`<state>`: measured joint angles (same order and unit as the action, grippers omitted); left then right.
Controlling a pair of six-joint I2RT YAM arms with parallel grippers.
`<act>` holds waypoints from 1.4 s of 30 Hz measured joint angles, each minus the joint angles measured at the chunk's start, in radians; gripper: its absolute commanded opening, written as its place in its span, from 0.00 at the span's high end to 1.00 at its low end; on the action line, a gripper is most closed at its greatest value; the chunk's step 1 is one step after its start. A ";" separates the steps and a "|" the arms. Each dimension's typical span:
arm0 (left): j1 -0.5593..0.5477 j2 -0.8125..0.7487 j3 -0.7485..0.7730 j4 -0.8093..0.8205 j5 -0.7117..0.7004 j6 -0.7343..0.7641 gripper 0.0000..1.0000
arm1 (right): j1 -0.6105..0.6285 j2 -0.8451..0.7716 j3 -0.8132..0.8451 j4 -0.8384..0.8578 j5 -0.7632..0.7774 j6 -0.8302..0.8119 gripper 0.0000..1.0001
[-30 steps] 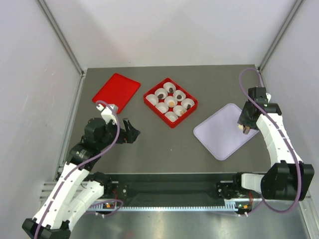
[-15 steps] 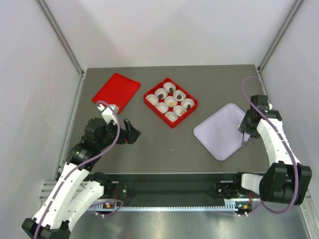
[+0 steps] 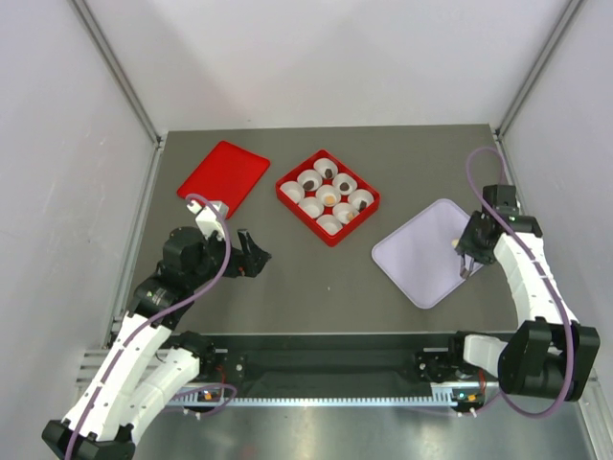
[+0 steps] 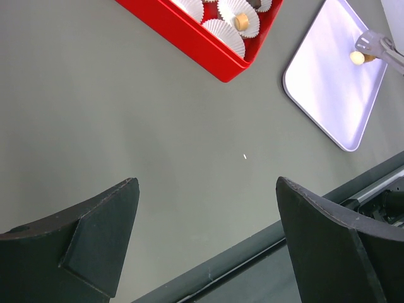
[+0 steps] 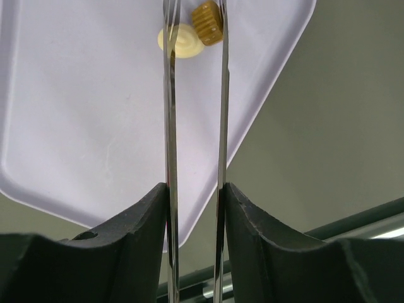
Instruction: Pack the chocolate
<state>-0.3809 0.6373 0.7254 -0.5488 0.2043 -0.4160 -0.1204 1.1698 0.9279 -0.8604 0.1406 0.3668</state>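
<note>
While some choc [image 3: 327, 173] already sits in the white paper cups [image 3: 311, 204] of the red box [image 3: 356, 223] (dark pcs in a few cups, a tan one in the centre cup), a tan pc [image 5: 207, 22] and a cream pc [image 5: 182, 43] lie touching each other on the lavender tray [image 5: 95, 113], toward its right side. R gripper [image 5: 194, 7] is right over them. Its thin metal blades [image 5: 169, 126] are parallel w/ a narrow gap. The tan pc shows between the tips, by the R blade, and is narrower than the gap, so nothing is gripped. Vs 1 s ago, R arm has dropped and pulled in, w/ the tips now low over the tray. L gripper [image 4: 205, 189] is unchanged: jaws wide apart, nothing in them, over the grey table [image 3: 316, 287] left of the box. Box, tray and red lid [image 3: 223, 177] haven't moved.
</note>
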 measured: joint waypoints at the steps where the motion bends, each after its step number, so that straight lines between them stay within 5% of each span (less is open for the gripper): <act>1: 0.000 0.000 0.000 0.000 0.000 0.000 0.05 | 0.000 -0.003 -0.005 0.000 -0.008 0.000 0.61; 17: 0.000 0.014 0.000 0.000 0.007 0.000 0.05 | 0.000 -0.050 -0.032 -0.027 0.004 0.003 0.65; 27: 0.000 0.013 0.000 0.000 0.007 0.000 0.05 | 0.000 -0.063 -0.030 -0.034 0.008 0.001 0.80; 34: 0.000 0.013 0.000 0.000 0.003 0.000 0.06 | 0.002 -0.071 0.109 -0.109 0.005 0.000 0.81; 38: 0.000 0.008 0.000 -0.001 -0.010 0.000 0.06 | 0.058 -0.071 0.222 -0.113 -0.003 0.010 0.81; 42: 0.000 -0.030 0.000 -0.001 -0.032 0.000 0.06 | 0.280 -0.011 0.366 -0.099 0.008 0.043 0.81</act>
<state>-0.3813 0.6075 0.7254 -0.5495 0.1726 -0.4164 0.1596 1.1591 1.2938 -0.9596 0.1486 0.4103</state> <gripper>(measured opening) 0.940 0.283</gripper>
